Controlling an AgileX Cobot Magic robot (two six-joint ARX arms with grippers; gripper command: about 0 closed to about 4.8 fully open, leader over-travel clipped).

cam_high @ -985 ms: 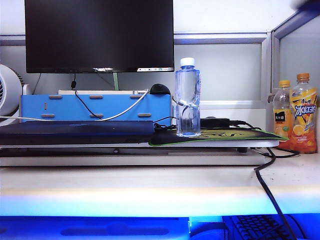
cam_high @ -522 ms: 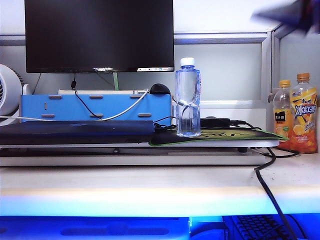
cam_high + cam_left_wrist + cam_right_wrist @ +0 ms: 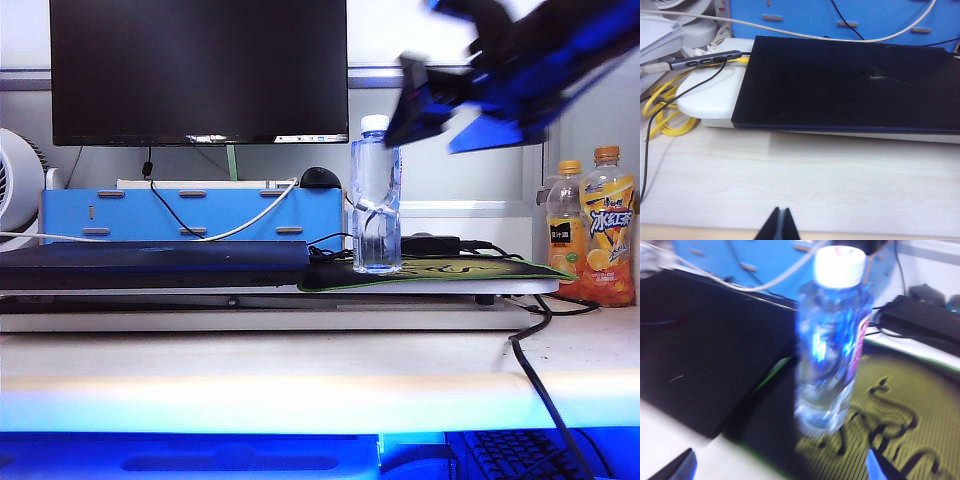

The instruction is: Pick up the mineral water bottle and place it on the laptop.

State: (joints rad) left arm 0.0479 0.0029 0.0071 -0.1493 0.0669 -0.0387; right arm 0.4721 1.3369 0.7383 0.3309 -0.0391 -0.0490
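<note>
mineral water bottle point(image 3: 832, 340) upright on mouse mat point(image 3: 900, 410), beside laptop point(image 3: 705, 345)

1. Right hand point(image 3: 440, 125): motion-smeared in our exterior view, its arm cut by the frame edge.
2. Mineral water bottle point(image 3: 832, 335): blurred in the right wrist view; we cannot read the label.
3. Left hand point(image 3: 780, 227): only its closed tips show.
4. Laptop point(image 3: 850, 85): cropped at the frame edge.

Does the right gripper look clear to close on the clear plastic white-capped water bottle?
Probably yes: the right gripper is open, high beside the clear plastic white-capped water bottle, which stands upright, unobstructed, on the green-edged mat.
</note>
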